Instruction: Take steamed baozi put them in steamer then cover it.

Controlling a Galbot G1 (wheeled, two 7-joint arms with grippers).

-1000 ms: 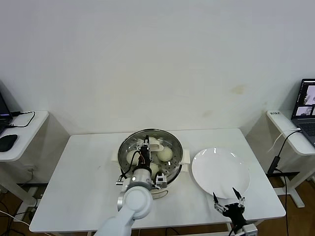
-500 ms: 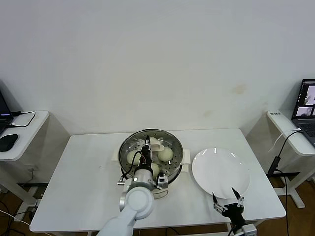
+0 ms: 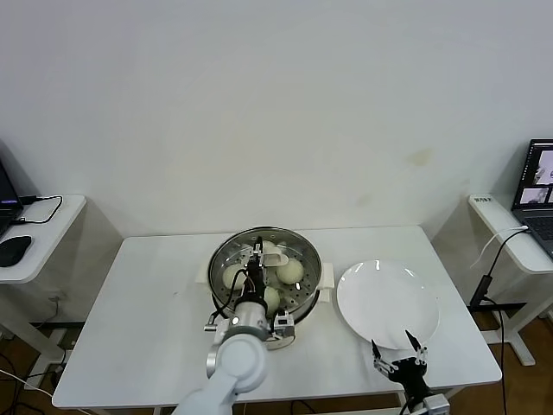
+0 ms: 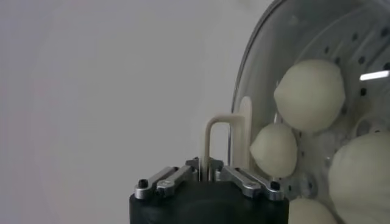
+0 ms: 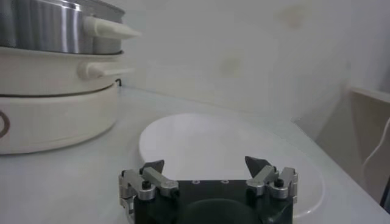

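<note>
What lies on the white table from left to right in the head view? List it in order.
steamer, closed under the cover with baozi inside and the left gripper over it → white plate → right gripper at the table's near edge.

Left gripper (image 3: 257, 264) reaches forward, nothing in grip; open or shut cannot be told. Right gripper (image 3: 397, 356) sits low, close to robot, fingers wide apart, holds nothing.

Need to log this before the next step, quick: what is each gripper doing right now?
Left gripper: over the steamer, at the cover handle; open or shut cannot be told.
Right gripper: open, empty, beside the white plate.
</note>
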